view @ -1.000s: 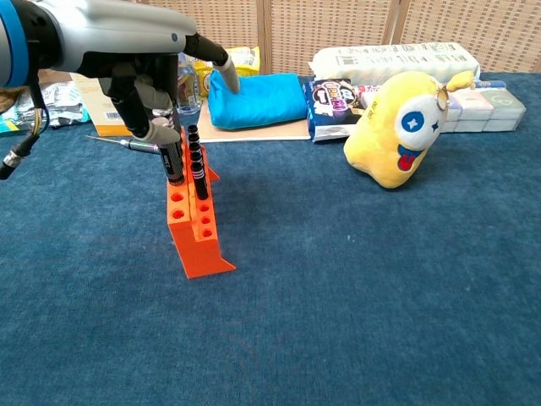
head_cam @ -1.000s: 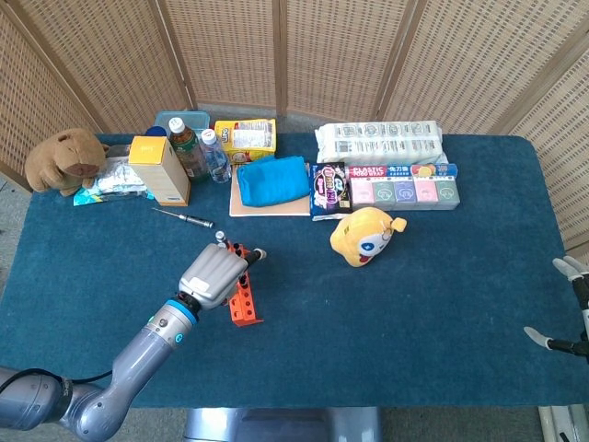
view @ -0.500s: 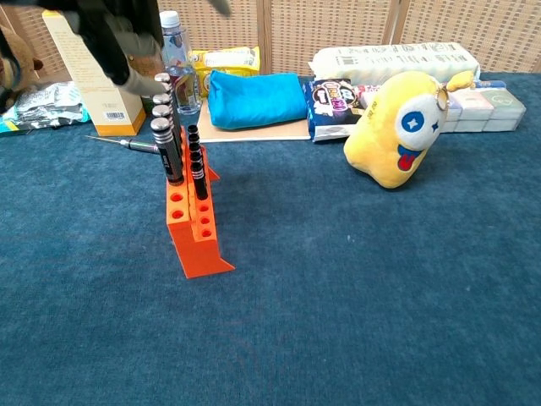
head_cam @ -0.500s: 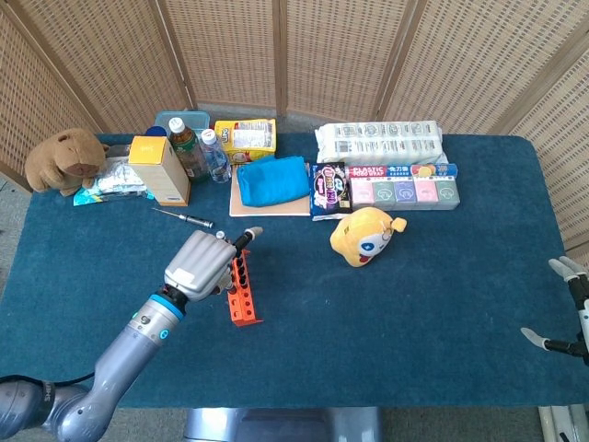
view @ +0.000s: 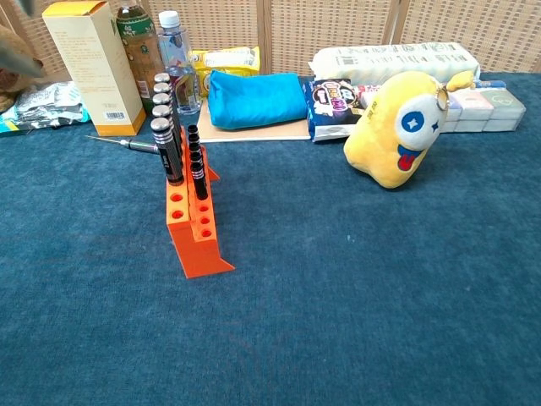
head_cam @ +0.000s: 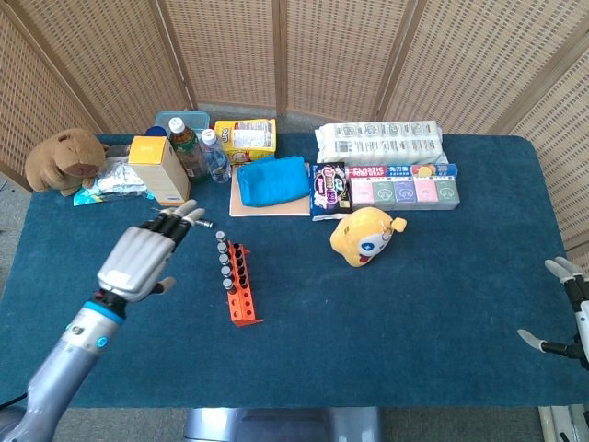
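An orange tool rack point(head_cam: 241, 290) point(view: 194, 227) stands on the blue table point(head_cam: 414, 304), with several silver-capped screwdriver handles upright in its slots. My left hand point(head_cam: 145, 254) hovers to the left of the rack with its fingers stretched out and nothing in it. A loose thin screwdriver point(head_cam: 182, 217) point(view: 125, 144) lies just beyond its fingertips. My right hand point(head_cam: 566, 308) shows only at the far right edge, fingers apart and holding nothing. The chest view shows neither hand clearly.
Along the back stand a yellow carton point(head_cam: 160, 169), two bottles point(head_cam: 195, 147), a blue pouch point(head_cam: 272, 180) on a board, snack packs, a boxed row of cups point(head_cam: 405, 189) and a tissue pack point(head_cam: 379, 142). A brown plush point(head_cam: 63, 158) sits far left, a yellow plush point(head_cam: 366, 235) near centre.
My left hand has let go at the rack, opened and drawn back to the left, leaving the chest view. The rack and its screwdrivers stay put.
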### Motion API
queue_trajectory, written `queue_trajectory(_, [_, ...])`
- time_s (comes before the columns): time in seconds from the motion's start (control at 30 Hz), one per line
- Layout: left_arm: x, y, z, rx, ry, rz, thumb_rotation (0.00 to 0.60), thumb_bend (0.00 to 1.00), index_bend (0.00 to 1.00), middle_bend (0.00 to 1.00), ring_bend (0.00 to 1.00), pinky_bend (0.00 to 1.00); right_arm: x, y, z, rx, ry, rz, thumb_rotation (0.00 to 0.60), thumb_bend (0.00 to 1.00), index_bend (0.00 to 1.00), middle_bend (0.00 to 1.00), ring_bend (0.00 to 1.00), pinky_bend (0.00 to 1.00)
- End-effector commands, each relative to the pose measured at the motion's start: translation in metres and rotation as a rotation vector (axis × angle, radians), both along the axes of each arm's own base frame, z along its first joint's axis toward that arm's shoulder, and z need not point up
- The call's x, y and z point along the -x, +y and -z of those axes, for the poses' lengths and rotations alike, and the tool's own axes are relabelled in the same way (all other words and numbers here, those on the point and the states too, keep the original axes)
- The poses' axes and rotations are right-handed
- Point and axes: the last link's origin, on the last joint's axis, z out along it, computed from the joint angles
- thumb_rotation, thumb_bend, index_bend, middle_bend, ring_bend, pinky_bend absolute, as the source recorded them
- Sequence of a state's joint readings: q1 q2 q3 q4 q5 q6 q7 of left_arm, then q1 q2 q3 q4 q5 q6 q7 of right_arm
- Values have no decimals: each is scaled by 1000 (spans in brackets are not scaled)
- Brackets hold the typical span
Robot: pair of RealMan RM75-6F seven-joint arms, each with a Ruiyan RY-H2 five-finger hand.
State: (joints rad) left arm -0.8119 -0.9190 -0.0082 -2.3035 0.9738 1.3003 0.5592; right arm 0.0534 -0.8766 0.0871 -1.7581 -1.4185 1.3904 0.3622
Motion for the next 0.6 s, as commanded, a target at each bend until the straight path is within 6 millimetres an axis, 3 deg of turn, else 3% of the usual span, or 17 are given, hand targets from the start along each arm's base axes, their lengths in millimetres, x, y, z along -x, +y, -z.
queue_trajectory(0.03, [33,-22,-18,-36,9,-65,600,134,0,10,77,294,0,0,0,5,11,0,600,0,92,55,6,0])
queue_trajectory(0.3, [105,-77,-41,-146,23,-115,600,157,0,12,36,230,3,-4,7,17,74,11,600,0,92,53,6,0])
queue_trajectory(0.6, [163,-137,-33,-262,-74,-150,600,173,0,12,36,222,3,-3,5,55,100,22,600,0,89,50,6,0])
